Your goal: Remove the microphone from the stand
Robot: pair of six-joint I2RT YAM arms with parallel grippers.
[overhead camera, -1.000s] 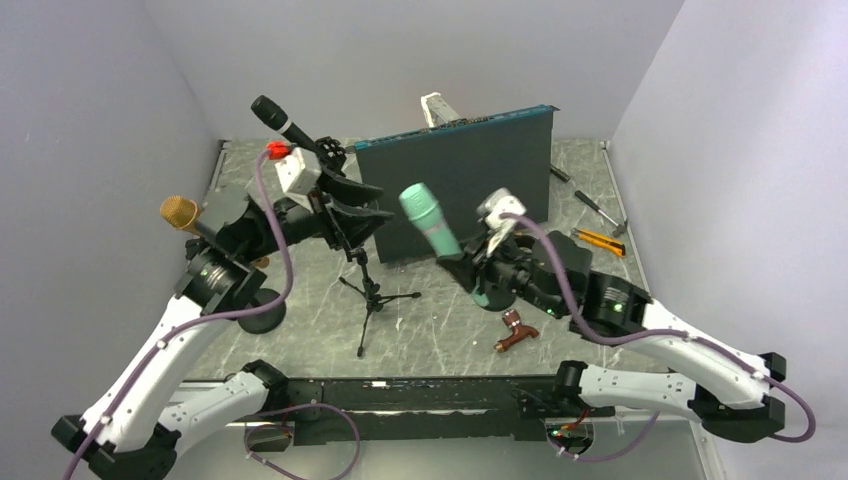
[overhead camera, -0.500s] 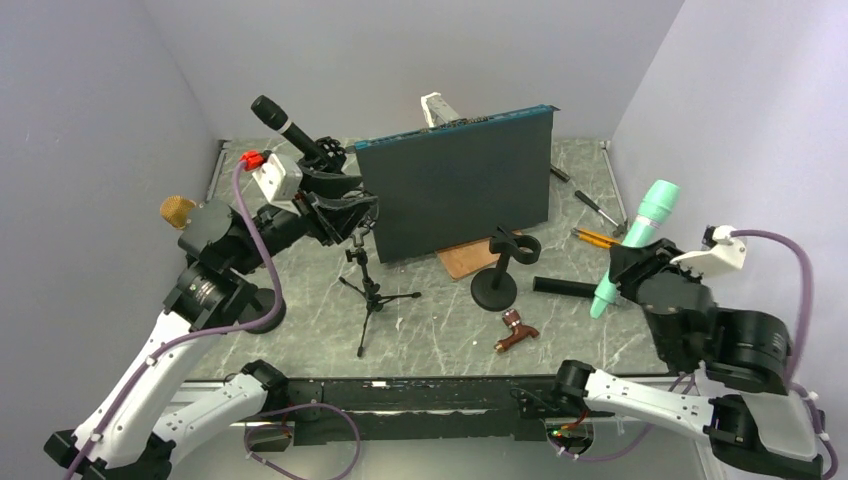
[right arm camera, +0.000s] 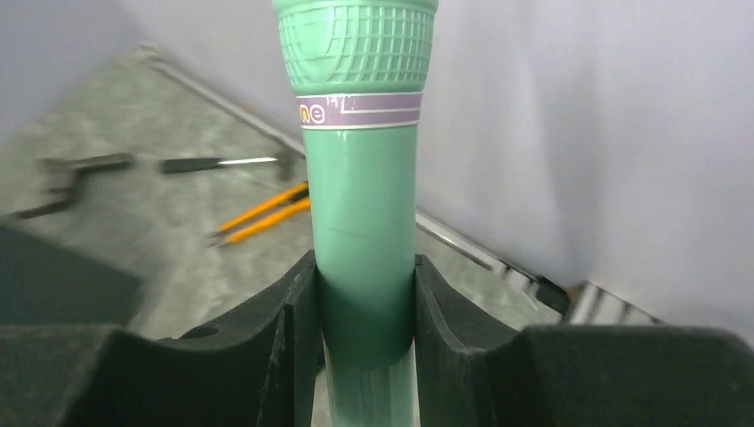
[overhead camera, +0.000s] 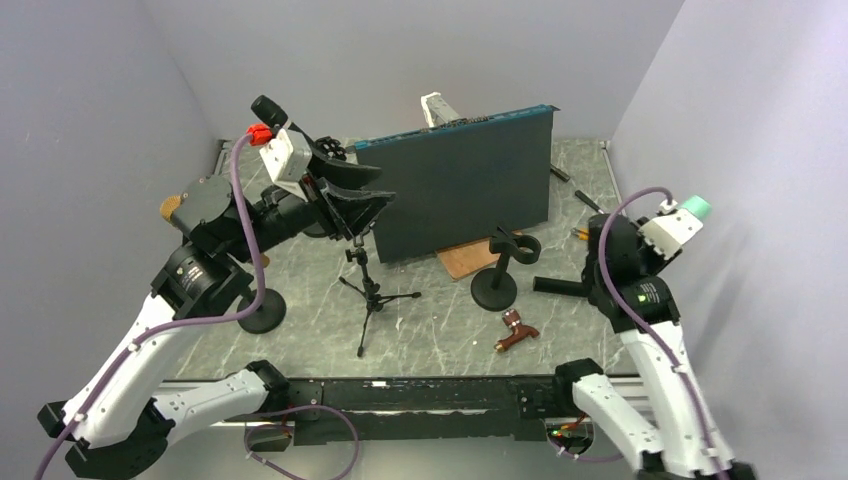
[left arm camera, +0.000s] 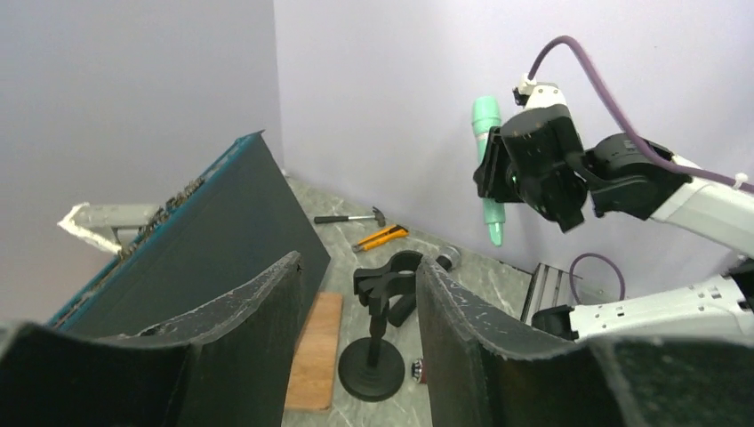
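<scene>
Beside the dark board (overhead camera: 465, 185) I am holding my left gripper (left arm camera: 357, 277) with its jaws apart and nothing between them. The stand (overhead camera: 497, 282) is sitting in front of the board. Well apart from it, up near the right wall (overhead camera: 720, 120), my right gripper (right arm camera: 360, 307) is clamping the green mic (right arm camera: 360, 213) by its body, long axis upright, head pointing up.

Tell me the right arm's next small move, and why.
Probably lower the green microphone toward a bare part of the table and set it down. The right gripper is shut on its body, holding it upright and high, and the stand sits with its clip empty, so the removal itself looks done.
</scene>
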